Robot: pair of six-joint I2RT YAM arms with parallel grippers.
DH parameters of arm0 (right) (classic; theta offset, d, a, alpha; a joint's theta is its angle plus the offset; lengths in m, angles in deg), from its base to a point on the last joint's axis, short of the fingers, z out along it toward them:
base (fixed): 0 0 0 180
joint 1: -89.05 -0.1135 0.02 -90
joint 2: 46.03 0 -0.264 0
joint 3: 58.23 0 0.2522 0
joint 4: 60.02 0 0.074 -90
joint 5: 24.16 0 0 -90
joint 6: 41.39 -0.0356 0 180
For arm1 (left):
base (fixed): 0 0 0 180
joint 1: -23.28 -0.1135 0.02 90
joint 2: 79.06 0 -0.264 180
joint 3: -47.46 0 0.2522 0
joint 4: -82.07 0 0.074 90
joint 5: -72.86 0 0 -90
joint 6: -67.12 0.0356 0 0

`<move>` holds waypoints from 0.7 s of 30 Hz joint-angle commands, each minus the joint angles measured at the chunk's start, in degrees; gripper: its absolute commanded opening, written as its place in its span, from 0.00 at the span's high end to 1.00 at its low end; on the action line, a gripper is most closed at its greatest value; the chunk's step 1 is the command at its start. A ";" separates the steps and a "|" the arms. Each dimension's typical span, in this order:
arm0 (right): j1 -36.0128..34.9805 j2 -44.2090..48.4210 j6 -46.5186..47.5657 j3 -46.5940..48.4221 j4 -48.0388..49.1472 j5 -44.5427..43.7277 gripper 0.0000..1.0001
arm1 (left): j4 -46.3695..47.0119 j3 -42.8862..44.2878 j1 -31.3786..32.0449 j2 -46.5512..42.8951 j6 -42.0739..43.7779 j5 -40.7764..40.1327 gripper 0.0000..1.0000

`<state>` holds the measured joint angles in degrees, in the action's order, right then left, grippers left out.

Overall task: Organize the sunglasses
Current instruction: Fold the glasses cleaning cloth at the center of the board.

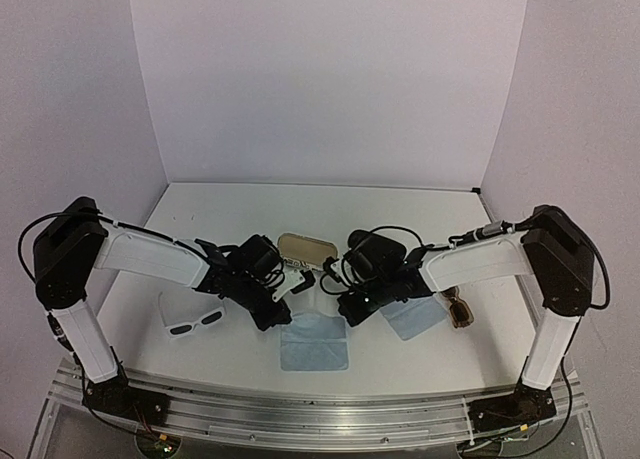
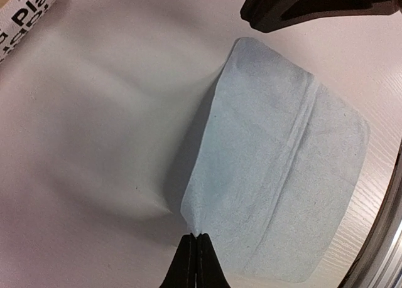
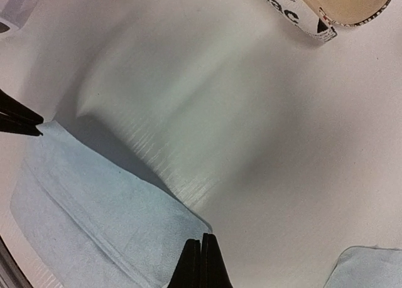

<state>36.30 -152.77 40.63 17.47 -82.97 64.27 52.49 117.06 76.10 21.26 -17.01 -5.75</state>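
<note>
The white sunglasses [image 1: 195, 324] lie on the table to the left of my left gripper. The brown sunglasses [image 1: 458, 307] lie at the right, under my right forearm. Neither pair shows in the wrist views. My left gripper [image 1: 283, 319] [image 2: 196, 238] is shut on one far corner of a light-blue cloth [image 1: 315, 341] [image 2: 276, 169]. My right gripper [image 1: 347, 314] [image 3: 202, 241] is shut just off the other far corner of the same cloth [image 3: 94, 213]. The pinched corner is raised a little off the table.
An open letter-printed case [image 1: 305, 249] [image 3: 333, 5] [image 2: 28, 12] with a tan lining lies just behind the grippers. A second light-blue cloth [image 1: 415, 317] [image 3: 367, 269] lies right of the first. The table's metal front rail [image 1: 320, 409] runs close below.
</note>
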 commanded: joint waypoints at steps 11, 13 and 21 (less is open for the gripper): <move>-0.05 0.34 -3.71 -2.36 2.61 2.12 0.82 | 1.54 0.67 0.09 -4.37 4.65 2.40 1.00; -0.06 0.20 -3.11 -2.59 2.92 3.49 0.78 | 1.07 0.72 0.09 -4.87 5.38 2.61 1.00; -0.02 0.10 -5.09 -3.20 3.58 4.18 0.76 | 1.17 1.40 0.09 -5.57 6.95 2.56 1.00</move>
<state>36.30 -152.71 37.01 14.94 -80.77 67.16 53.72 116.90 76.10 18.18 -11.97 -3.65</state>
